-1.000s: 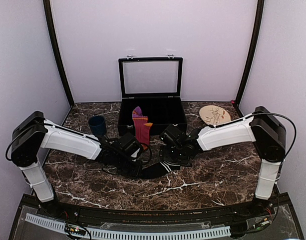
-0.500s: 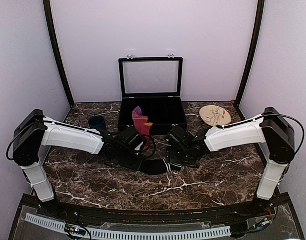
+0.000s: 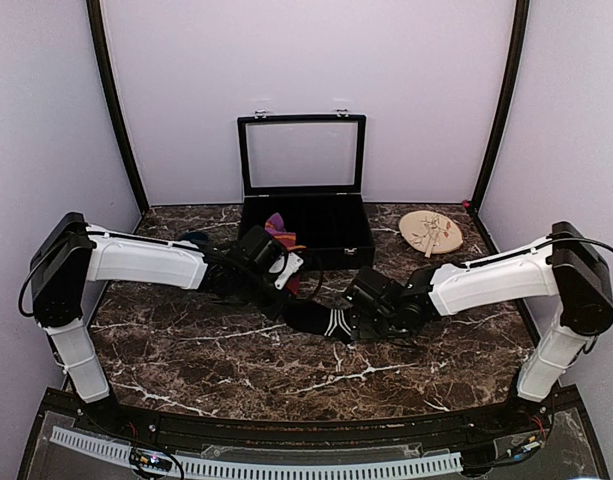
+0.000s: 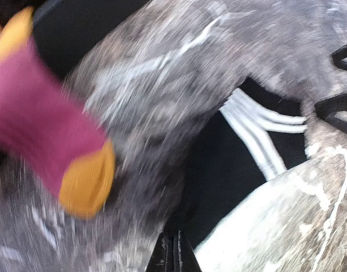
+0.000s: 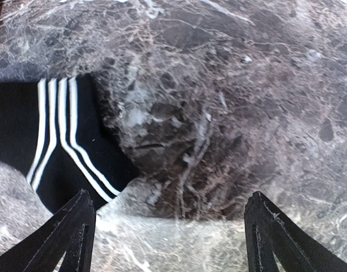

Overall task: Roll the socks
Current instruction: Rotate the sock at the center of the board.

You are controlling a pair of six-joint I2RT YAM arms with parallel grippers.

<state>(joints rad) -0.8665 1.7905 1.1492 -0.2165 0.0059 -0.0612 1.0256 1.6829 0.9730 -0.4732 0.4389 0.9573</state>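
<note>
1. Box (image 3: 341, 252) at centre rear of table (image 3: 186, 350); cup (image 3: 191, 238) left of it, plate (image 3: 430, 231) right of it.
2. Far sock (image 3: 276, 226) draped over the box's front wall, left part.
3. Near sock (image 3: 321, 320) on the table, in front of the box.

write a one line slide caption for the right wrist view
Open right gripper poised over the marble table, the white-striped black sock lying at frame left.

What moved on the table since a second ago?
The left gripper swung away toward the black box, shut at the black sock's end and dragging it farther back. The right gripper slid right and nearer, open beside its white stripes. The maroon sock, box and wooden plate stayed put.
</note>
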